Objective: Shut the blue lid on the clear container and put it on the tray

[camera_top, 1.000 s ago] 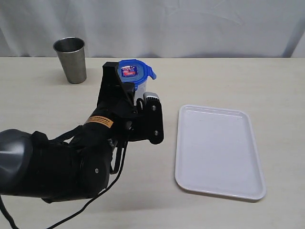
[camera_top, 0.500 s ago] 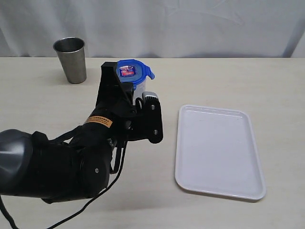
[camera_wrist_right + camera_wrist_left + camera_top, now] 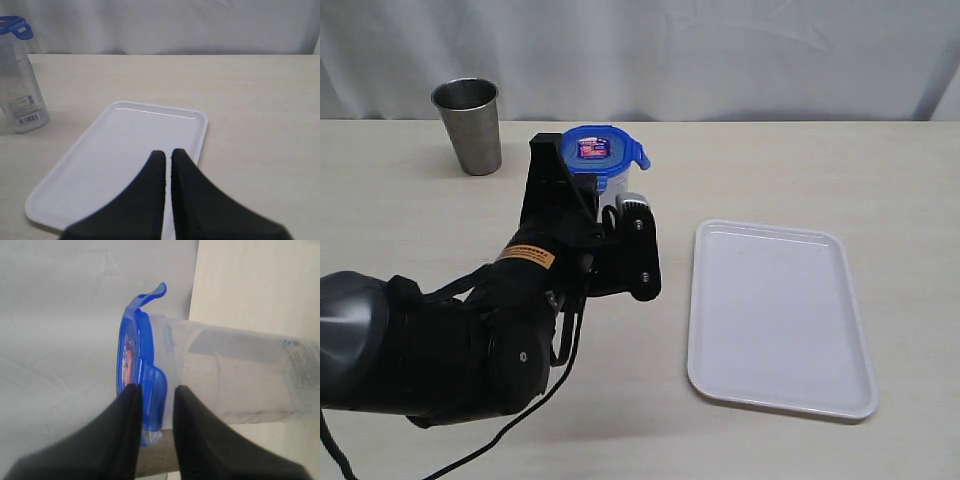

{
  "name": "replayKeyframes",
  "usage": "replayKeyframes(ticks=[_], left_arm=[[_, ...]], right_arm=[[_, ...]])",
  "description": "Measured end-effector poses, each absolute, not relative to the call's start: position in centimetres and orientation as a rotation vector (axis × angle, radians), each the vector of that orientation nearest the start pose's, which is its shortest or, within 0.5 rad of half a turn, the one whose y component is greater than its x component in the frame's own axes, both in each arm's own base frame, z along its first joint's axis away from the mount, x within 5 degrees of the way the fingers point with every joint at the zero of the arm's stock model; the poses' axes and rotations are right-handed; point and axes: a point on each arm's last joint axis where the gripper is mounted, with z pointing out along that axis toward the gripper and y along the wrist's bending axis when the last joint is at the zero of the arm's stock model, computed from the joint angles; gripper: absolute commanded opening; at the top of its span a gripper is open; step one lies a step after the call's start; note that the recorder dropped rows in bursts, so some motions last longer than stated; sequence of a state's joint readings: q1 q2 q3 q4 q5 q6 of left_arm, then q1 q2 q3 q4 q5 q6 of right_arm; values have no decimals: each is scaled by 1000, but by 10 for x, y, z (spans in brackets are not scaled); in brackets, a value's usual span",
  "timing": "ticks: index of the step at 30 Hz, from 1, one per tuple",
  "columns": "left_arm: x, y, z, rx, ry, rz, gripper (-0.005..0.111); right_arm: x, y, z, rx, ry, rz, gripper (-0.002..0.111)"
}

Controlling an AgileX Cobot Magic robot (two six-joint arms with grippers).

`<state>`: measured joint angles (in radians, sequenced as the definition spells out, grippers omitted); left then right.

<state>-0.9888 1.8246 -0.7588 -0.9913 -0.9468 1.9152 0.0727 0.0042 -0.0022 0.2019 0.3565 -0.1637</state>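
The clear container (image 3: pixel 617 192) stands upright on the table, left of the tray (image 3: pixel 780 330), with the blue lid (image 3: pixel 602 150) sitting on its top. One lid flap (image 3: pixel 154 390) is folded down against the container wall; the flap on the opposite side (image 3: pixel 150 295) sticks up. My left gripper (image 3: pixel 156 389) is open, its jaws straddling the folded flap with a small gap on one side. My right gripper (image 3: pixel 167 152) is shut and empty above the tray (image 3: pixel 125 150); the container (image 3: pixel 17 85) and lid (image 3: pixel 12 25) show far off in the right wrist view.
A steel cup (image 3: pixel 470 125) stands at the back left of the table. My left arm (image 3: pixel 470 340) fills the front left and hides the container's lower part. A white curtain (image 3: pixel 720 50) closes off the back.
My left gripper's jaws have parted from the lid's flap. The lid now sits flatter on the container. The right gripper is unchanged.
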Motion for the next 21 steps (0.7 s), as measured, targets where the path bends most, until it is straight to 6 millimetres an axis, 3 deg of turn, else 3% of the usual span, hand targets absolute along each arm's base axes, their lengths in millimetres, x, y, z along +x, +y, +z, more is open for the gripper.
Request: replayKeyframes(ticks=[3, 6, 21], left_arm=[[233, -241, 169, 1373, 1315, 838, 57], [233, -240, 168, 1370, 1328, 837, 61], [226, -239, 169, 1278, 1398, 854, 61]], right_arm=[[53, 10, 182, -92, 1834, 133, 5], [53, 10, 182, -92, 1834, 133, 5], [53, 10, 182, -92, 1834, 133, 5]])
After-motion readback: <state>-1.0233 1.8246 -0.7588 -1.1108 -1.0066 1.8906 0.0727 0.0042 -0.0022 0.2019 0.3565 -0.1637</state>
